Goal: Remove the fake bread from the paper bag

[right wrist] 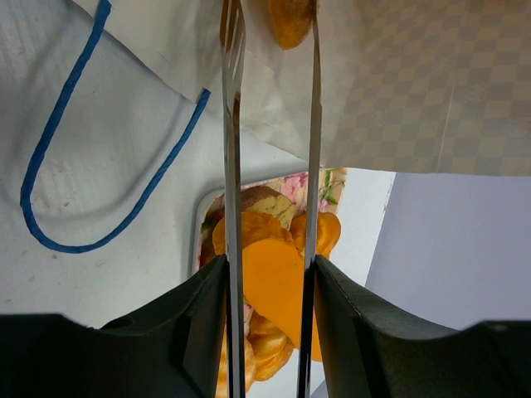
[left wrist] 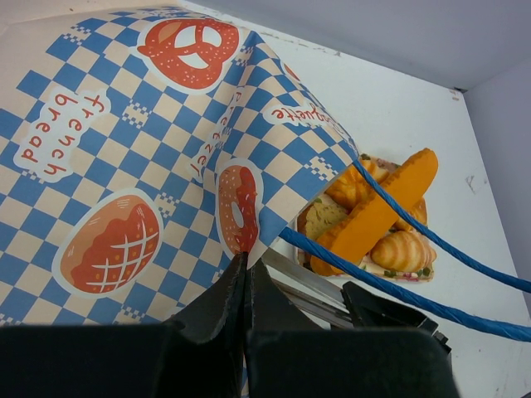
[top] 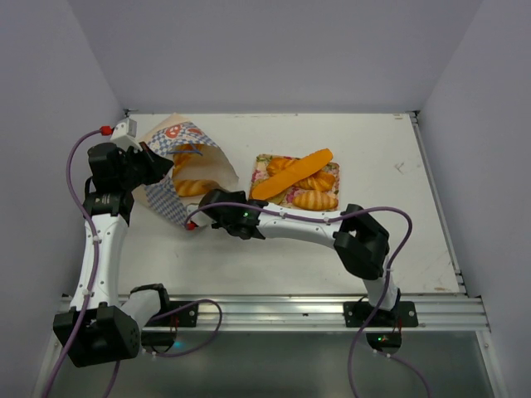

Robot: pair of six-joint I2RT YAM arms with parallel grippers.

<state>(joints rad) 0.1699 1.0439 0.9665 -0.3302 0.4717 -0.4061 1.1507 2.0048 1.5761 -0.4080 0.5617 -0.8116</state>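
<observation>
The paper bag [top: 170,141] lies on its side at the left, its mouth facing right. A golden loaf of fake bread [top: 197,186] shows inside the mouth. My left gripper [top: 158,163] is shut on the bag's upper edge; in the left wrist view its fingers [left wrist: 246,269] pinch the checkered paper [left wrist: 124,149]. My right gripper [top: 209,201] is at the bag's mouth and is shut on metal tongs [right wrist: 232,166]. The tong tips reach into the bag [right wrist: 398,83], one on either side of a bread piece [right wrist: 290,21].
The floral tray [top: 264,160] stands right of the bag. It holds a long orange stick [top: 290,174] and braided loaves [top: 315,199]. The bag's blue cord handles [right wrist: 58,141] are loose at its mouth. Walls close in at the back and both sides.
</observation>
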